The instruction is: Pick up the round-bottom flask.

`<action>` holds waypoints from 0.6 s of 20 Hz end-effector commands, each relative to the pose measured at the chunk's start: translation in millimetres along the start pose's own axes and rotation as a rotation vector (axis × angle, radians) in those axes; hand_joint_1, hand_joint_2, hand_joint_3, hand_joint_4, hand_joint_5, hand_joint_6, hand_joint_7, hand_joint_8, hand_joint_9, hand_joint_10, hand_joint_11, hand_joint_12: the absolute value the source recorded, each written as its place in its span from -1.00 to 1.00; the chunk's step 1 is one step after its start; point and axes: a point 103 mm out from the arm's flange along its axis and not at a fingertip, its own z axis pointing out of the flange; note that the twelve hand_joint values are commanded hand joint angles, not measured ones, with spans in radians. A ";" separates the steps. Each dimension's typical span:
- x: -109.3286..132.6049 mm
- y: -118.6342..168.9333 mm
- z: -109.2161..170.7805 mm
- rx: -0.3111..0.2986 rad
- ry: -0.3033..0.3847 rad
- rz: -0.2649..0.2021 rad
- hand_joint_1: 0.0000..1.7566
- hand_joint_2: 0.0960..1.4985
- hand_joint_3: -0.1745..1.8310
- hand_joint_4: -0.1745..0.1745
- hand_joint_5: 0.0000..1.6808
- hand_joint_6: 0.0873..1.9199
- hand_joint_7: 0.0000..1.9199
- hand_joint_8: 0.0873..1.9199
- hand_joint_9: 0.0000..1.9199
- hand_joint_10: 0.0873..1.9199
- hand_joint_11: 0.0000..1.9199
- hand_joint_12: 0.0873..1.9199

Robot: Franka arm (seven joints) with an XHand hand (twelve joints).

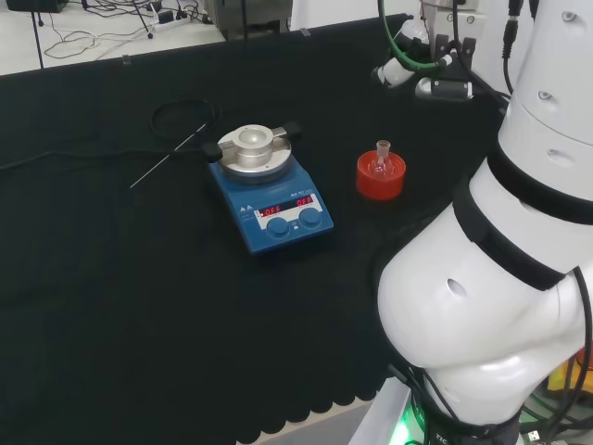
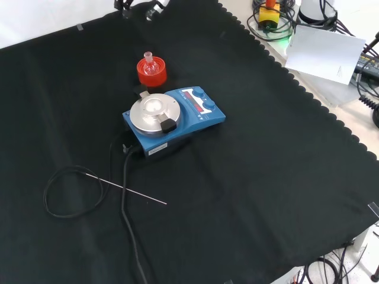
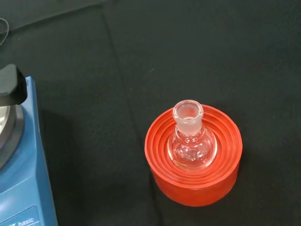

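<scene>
The flask (image 3: 190,139) stood upright in a red ribbed stand (image 3: 194,155) on the black bench (image 1: 111,278), neck up, untouched. Just beside it in the head view, to the left, sat a blue hotplate (image 1: 269,190) with a thin rod (image 1: 167,158) nearby. The hand was set half open.

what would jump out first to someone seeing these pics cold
The bright red ribbed ring stand stands out against the black cloth, with a small clear glass round-bottom flask sitting upright in it. Beside it, left in the head view, sits a blue hotplate stirrer with a round silver top, and a thin metal probe lies on the cloth.
</scene>
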 end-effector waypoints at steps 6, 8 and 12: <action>-1.1 6.9 58.1 -0.046 -0.026 0.032 0.04 -0.20 -0.16 -0.38 -0.15 -0.32 -0.68 -0.30 -0.49 -0.33 -0.85 0.44; 14.9 5.5 62.0 -0.053 -0.056 0.043 0.03 -0.22 -0.17 -0.37 -0.15 -0.32 -0.68 -0.30 -0.49 -0.33 -0.84 0.44; 12.5 6.9 68.5 -0.055 -0.045 0.053 0.03 -0.25 -0.18 -0.36 -0.16 -0.31 -0.66 -0.29 -0.48 -0.33 -0.84 0.44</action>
